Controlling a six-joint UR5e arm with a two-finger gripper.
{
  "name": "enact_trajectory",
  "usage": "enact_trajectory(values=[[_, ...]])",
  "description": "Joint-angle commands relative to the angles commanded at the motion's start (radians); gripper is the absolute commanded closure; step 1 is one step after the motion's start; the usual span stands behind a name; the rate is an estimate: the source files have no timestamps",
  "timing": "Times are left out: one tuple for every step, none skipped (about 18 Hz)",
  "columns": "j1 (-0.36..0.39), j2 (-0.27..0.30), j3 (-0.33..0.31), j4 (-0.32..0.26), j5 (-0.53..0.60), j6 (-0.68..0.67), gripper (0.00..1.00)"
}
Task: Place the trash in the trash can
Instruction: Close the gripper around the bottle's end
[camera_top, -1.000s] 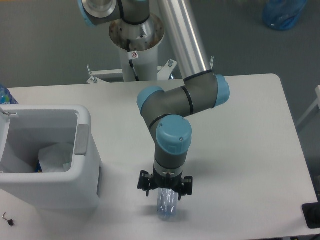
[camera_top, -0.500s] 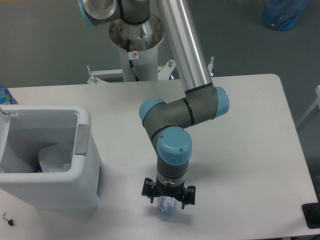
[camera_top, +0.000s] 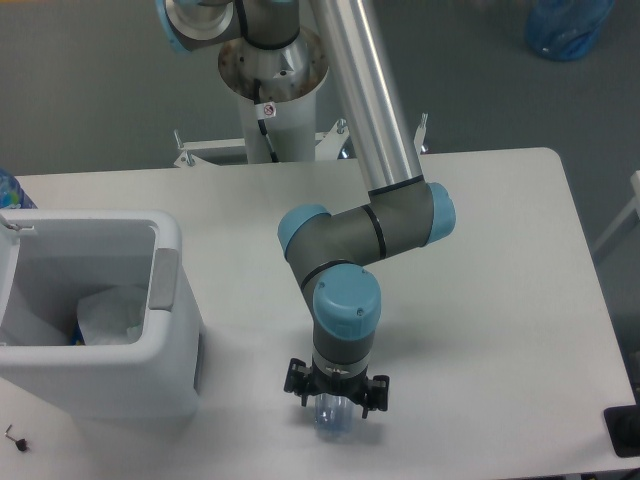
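Table (camera_top: 500, 300): a white top with rounded corners is seen from above; the bin, the arm's reach and the trash are carried on it.
Arm (camera_top: 365, 225): a silver tube is angled down from the pedestal at the top to grey joints with blue caps; the wrist is pointed straight down near the table's front edge.
Trash can (camera_top: 170, 330): a white boxy bin with a thick rim is set at the table's left side, partly cut by the picture's edge; a grey tab is seen on its right wall. It is well apart from the gripper.
Bin contents (camera_top: 110, 312): a crumpled whitish clear piece is seen lying inside, with a bit of blue beside it; what it is cannot be told exactly.
Blue bag (camera_top: 565, 28): a blue translucent object is placed on the floor at top right, off the table.
Gripper (camera_top: 336, 400): a black two-finger claw is lowered over the trash; the fingers are placed at either side of it, but whether they are pressed on it cannot be told.
Trash (camera_top: 334, 418): a clear plastic piece is found on the table directly under the gripper, its lower end showing below the fingers, right of the bin.
Small dark bit (camera_top: 14, 436): a tiny black item is seen on the table at bottom left, in front of the bin.
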Motion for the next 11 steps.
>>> enact_trajectory(values=[[-0.002, -0.002, 0.0, 0.0, 0.0, 0.0, 0.0], [-0.003, -0.005, 0.0, 0.0, 0.002, -0.002, 0.0], [-0.003, -0.008, 0.0, 0.0, 0.002, -0.002, 0.0], [-0.005, -0.009, 0.0, 0.0, 0.002, -0.003, 0.0], [-0.005, -0.009, -0.003, 0.0, 0.002, -0.005, 0.0], [-0.005, -0.011, -0.003, 0.002, 0.003, -0.005, 0.0], [-0.006, -0.011, -0.005, 0.002, 0.003, -0.005, 0.0], [-0.009, -0.011, -0.005, 0.002, 0.003, -0.005, 0.0], [-0.009, -0.012, -0.005, 0.002, 0.003, -0.003, 0.0], [-0.011, -0.014, -0.003, 0.003, 0.011, -0.005, 0.0], [-0.011, -0.017, -0.003, 0.006, 0.024, -0.005, 0.01]])
